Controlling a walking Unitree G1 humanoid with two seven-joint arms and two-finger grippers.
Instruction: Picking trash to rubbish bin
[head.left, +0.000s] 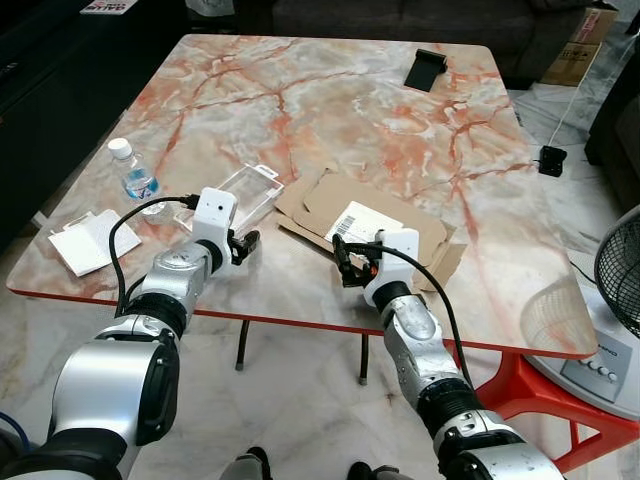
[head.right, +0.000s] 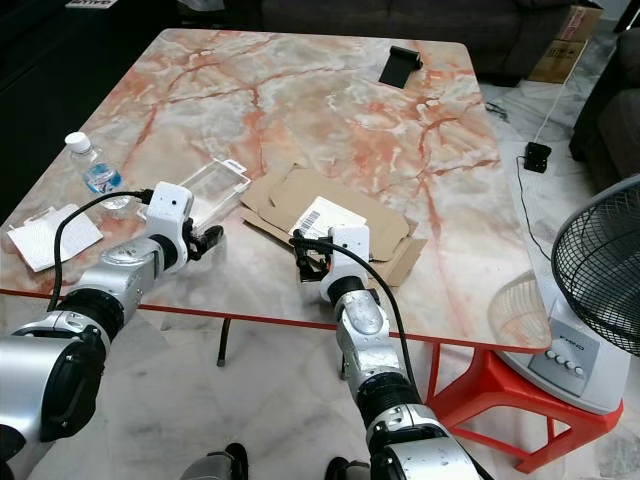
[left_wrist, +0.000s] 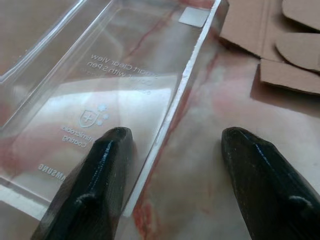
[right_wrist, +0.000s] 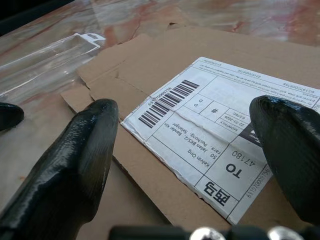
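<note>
- Both grippers rest low over the near edge of a marble table with red veins, seen from above in the head views.
- Left gripper, at lower left of centre in the left eye view, has its two black fingers spread apart, holding nothing.
- In the left wrist view, one finger lies over the near edge of a clear plastic package; the other finger sits above bare marble beside it.
- That clear plastic package lies flat on the table, just left of the frame's centre, touching or nearly touching the cardboard's left edge.
- Right gripper, just below the frame's centre, also has its fingers spread wide, gripping nothing.
- In the right wrist view, its fingers frame a white shipping label with a barcode.
- Flattened brown cardboard carries that label and lies in the middle of the table's near half, right at the right gripper's tips.
- A small water bottle stands at the left of the frame, near the table's left edge.
- White folded paper lies below the bottle, at the near left corner.
- A black object sits at the upper right of the table.
- A white fan stands on a red stool at the right edge of the frame.
</note>
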